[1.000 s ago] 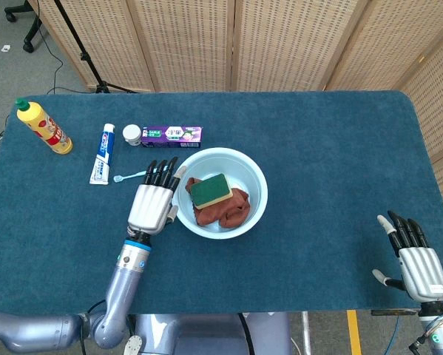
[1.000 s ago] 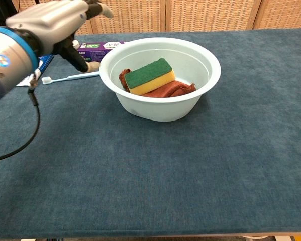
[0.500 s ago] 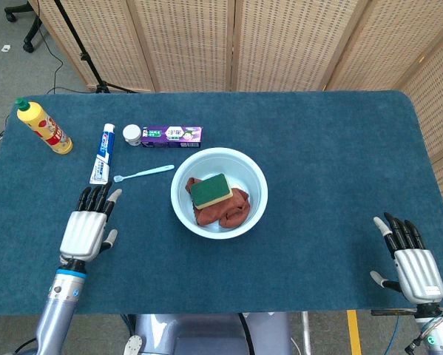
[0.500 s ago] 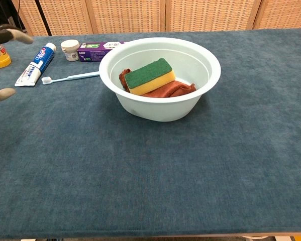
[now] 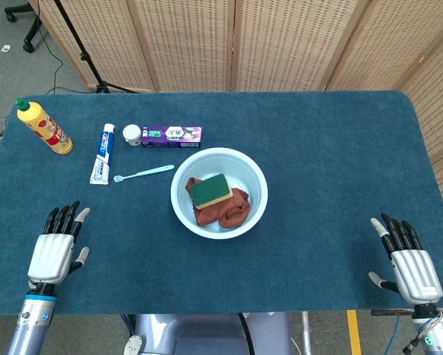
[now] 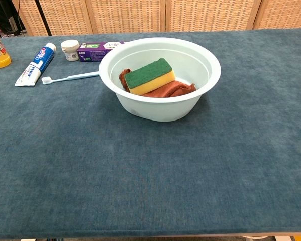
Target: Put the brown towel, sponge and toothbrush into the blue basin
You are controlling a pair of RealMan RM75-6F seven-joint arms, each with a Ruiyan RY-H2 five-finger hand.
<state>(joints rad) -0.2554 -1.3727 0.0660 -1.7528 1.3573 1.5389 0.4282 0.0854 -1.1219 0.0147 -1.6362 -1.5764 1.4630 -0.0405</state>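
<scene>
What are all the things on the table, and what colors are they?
blue basin: one, pale blue, middle of the table
sponge: one, green and yellow, in the basin on the towel
brown towel: one, reddish brown, in the basin
toothbrush: one, light blue, on the table left of the basin
toothpaste tube: one, white and blue, left of the toothbrush
box: one, purple, behind the basin
small jar: one, white, beside the box
bottle: one, yellow, far left
left hand: open, near left edge
right hand: open, near right edge
</scene>
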